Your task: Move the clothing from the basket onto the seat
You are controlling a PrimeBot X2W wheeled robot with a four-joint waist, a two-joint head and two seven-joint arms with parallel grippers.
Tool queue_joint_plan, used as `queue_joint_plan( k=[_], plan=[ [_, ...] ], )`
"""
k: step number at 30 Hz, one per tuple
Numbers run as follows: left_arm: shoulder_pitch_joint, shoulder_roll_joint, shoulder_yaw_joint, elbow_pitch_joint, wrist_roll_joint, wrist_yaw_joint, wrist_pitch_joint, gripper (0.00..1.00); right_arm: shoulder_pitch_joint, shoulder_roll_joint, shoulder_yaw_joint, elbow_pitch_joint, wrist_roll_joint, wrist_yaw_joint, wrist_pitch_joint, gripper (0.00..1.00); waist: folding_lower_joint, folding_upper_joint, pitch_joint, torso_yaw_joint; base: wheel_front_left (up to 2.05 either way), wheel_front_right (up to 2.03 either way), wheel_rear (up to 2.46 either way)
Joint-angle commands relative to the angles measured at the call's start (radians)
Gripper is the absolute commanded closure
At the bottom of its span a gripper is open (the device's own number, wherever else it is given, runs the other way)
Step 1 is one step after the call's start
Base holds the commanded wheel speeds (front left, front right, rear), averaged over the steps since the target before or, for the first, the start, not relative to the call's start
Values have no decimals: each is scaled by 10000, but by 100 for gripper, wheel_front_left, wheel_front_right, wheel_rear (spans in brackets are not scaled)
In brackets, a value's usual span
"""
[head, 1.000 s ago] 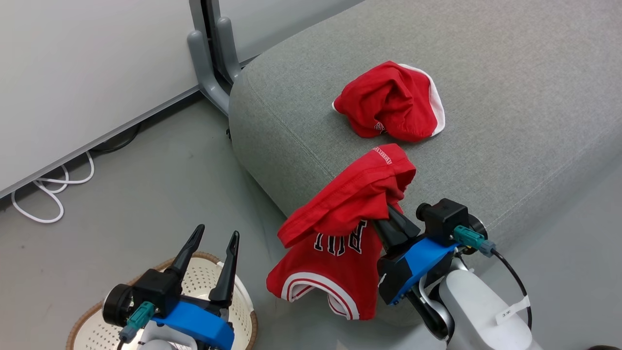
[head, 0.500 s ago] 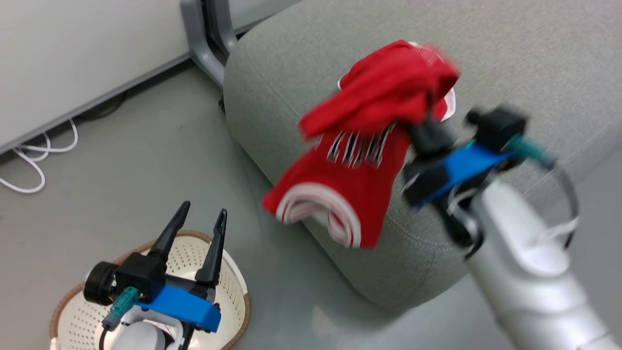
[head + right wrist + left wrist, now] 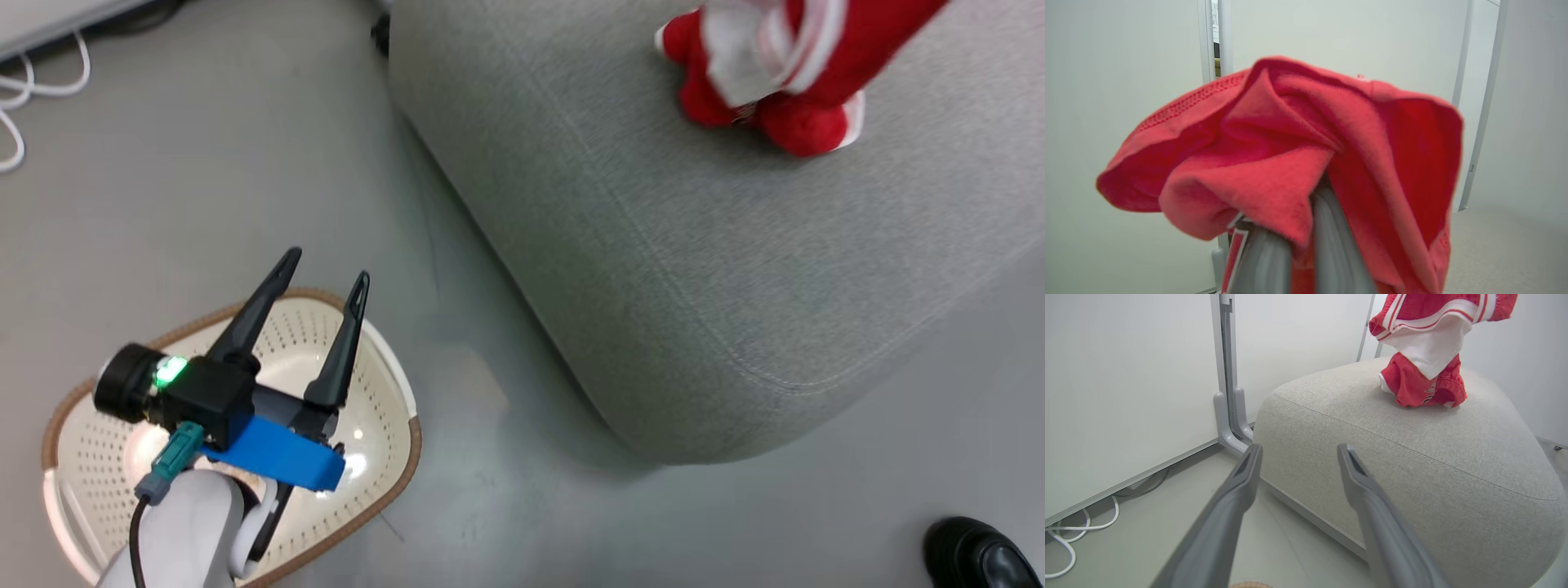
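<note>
The cream basket [image 3: 406, 457] with a brown rim sits on the floor at the lower left; what shows of its inside is bare. My left gripper [image 3: 325, 267] hovers over it, open and holding nothing, its fingers [image 3: 1241, 486] pointing at the grey seat [image 3: 694, 286]. One red piece of clothing [image 3: 788, 126] lies crumpled on the seat [image 3: 1412, 457]. A second red garment [image 3: 1433, 318] with white trim hangs in the air just above the crumpled one [image 3: 1425, 386]. My right gripper [image 3: 1306, 220] is shut on that hanging garment [image 3: 1274, 163], which drapes over its fingers [image 3: 1331, 249].
A grey post foot [image 3: 1233, 416] stands against the white wall panel beside the seat's corner. White cables [image 3: 1069, 535] loop on the floor by the wall. A black shoe [image 3: 976, 555] shows at the lower right of the head view.
My right gripper has carried the red garment up from the seat's front edge to above the crumpled one. The head camera has swung downward. My left gripper stays open over the basket.
</note>
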Motion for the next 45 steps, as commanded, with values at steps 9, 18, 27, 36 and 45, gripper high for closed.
queue_joint_plan(
  k=[9,18,27,36,45],
  plan=[
    [-825,617,-15,-943,258,78,-27,0,405,-854,-1788,1520,-1708,1,-896,100,-2,0,1899,747,0,0,0],
    [-743,752,48,-1434,377,138,-28,0,1063,-187,-2691,3467,-2645,1,-1730,100,-2,0,2370,895,0,0,0],
    [-698,642,29,-1366,388,149,-28,0,1116,64,-2906,4300,-3087,1,-1827,0,-2,0,2152,934,0,0,0],
    [-753,524,-24,-1280,400,104,-29,0,1208,140,-3124,4268,-3456,1,-1846,0,-2,0,1990,1005,0,0,0],
    [-782,313,-78,-1094,386,64,-29,0,1529,204,-3302,4125,-3938,1,-1847,0,-2,0,1643,1138,0,0,0]
  ],
)
